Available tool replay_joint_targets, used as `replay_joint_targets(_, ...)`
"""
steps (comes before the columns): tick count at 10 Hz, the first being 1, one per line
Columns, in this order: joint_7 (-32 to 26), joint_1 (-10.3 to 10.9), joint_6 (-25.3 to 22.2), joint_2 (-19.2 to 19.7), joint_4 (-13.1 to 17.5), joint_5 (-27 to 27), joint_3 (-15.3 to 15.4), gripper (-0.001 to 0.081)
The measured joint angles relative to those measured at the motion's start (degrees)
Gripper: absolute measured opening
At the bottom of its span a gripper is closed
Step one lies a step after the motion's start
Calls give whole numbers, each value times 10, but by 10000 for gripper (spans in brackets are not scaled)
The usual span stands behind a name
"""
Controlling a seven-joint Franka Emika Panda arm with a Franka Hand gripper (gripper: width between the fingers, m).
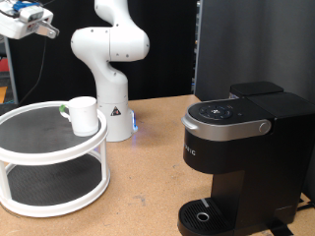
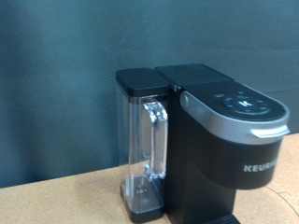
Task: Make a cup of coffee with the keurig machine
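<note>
The claw (image 1: pixel 41 28) is seen high up at the exterior view's top left, with nothing held in it. How wide it is open cannot be told. The cup (image 1: pixel 83 115) stands upright below it on the round white rack (image 1: pixel 54 172). The keurig machine (image 1: pixel 241 157) sits well apart on the bench (image 1: pixel 138 202), at the exterior view's right, lid shut.

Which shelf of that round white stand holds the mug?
The top shelf: the cup stands upright at its edge. The lower shelf looks bare.
</note>
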Motion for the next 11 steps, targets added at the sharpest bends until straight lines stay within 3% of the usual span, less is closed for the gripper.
replay_joint_targets(2, 0, 4, -11, 15, 15, 0, -9, 4)
replay_joint_targets(4, -2, 4, -10, 16, 11, 1, -10, 4)
replay_joint_targets(11, -81, 7, 146, 26, -79, 21, -11, 4)
